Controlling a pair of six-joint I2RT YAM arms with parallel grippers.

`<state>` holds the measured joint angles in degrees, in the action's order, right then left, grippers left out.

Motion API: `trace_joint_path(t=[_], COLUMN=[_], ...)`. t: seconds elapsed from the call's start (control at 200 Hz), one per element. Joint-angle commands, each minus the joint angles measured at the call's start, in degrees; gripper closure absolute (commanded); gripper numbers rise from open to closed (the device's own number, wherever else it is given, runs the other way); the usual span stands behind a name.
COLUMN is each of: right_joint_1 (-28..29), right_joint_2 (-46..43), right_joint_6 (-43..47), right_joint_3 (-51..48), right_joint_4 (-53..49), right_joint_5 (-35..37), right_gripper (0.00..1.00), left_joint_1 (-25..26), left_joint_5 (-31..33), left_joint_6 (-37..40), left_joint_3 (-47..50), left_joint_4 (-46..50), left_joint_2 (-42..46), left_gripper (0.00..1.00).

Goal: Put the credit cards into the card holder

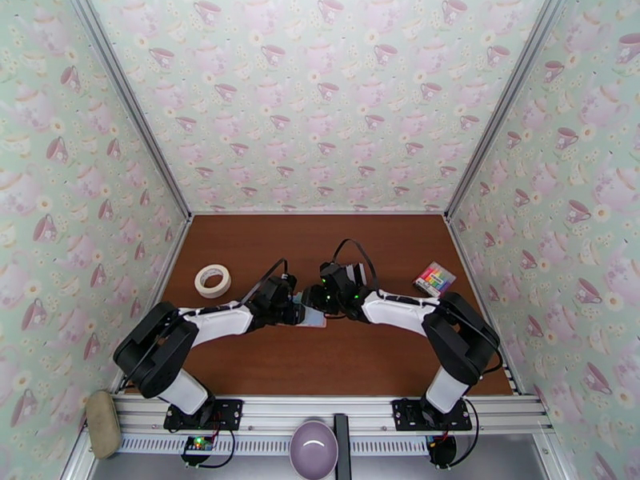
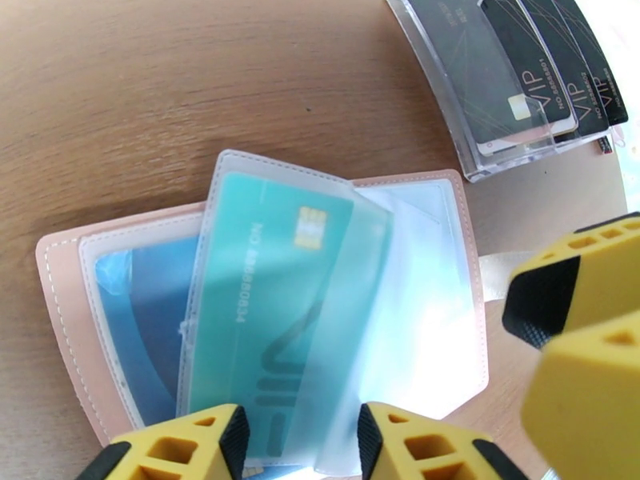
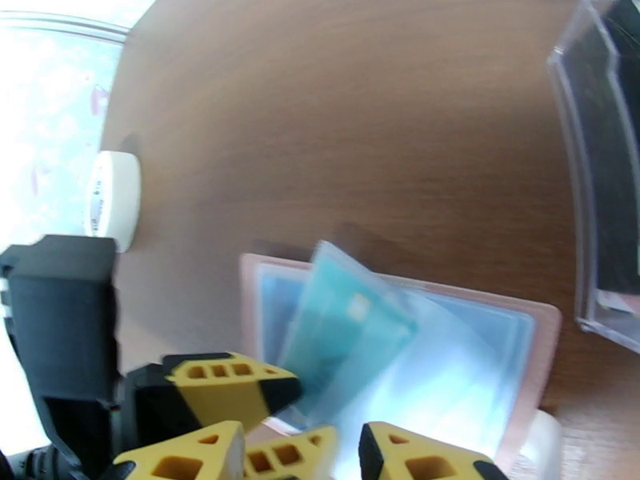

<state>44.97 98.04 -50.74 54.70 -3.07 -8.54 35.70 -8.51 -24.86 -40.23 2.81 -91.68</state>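
Pink card holder (image 2: 60, 298) lies open on the worktop (image 2: 160, 90), a teal card (image 2: 264, 290) inside a lifted clear sleeve (image 2: 364, 234). Left end effector (image 2: 302, 434) hovers over that sleeve's near edge, jaws apart, gripping nothing. Right end effector (image 2: 528, 342) sits just beside the holder's snap tab (image 2: 496, 266); its grip I cannot tell. Closing could crease the sleeve or drag the holder; black credit cards (image 2: 552, 66) stand beyond the holder.

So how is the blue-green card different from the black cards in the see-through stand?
The blue-green card is light teal; the black cards are dark and say "VIP". The blue-green card is tucked in a clear sleeve of the open pink card holder, lifted at an angle; the black cards lean in a row in the clear stand beside it. Both kinds have a small chip and a printed number.
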Motion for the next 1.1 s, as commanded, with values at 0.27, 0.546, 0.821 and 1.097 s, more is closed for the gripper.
trace_joint_path(t=[0.27, 0.546, 0.821, 1.097], right_joint_1=[-0.17, 0.25, 0.98, 1.35], right_joint_2=[1.75, 2.37, 3.24, 3.88], right_joint_6=[-0.06, -3.0, -4.31, -6.09], right_joint_3=[-0.95, -4.22, -4.33, -4.8], right_joint_4=[-0.82, 3.42, 4.88, 6.59], right_joint_5=[-0.98, -2.89, -3.71, -4.36], right_gripper=[0.55, 0.55, 0.56, 0.56], left_joint_1=[-0.68, -0.96, -0.96, -1.14], left_joint_5=[0.12, -0.5, -0.8, -0.89], left_joint_6=[-0.89, -0.92, -0.89, -0.92], left_joint_3=[2.61, 2.44, 2.55, 2.59], left_joint_4=[7.04, 6.75, 6.66, 6.6], left_joint_2=[-4.49, -4.77, -4.85, -4.8], left_gripper=[0.61, 0.62, 0.62, 0.63])
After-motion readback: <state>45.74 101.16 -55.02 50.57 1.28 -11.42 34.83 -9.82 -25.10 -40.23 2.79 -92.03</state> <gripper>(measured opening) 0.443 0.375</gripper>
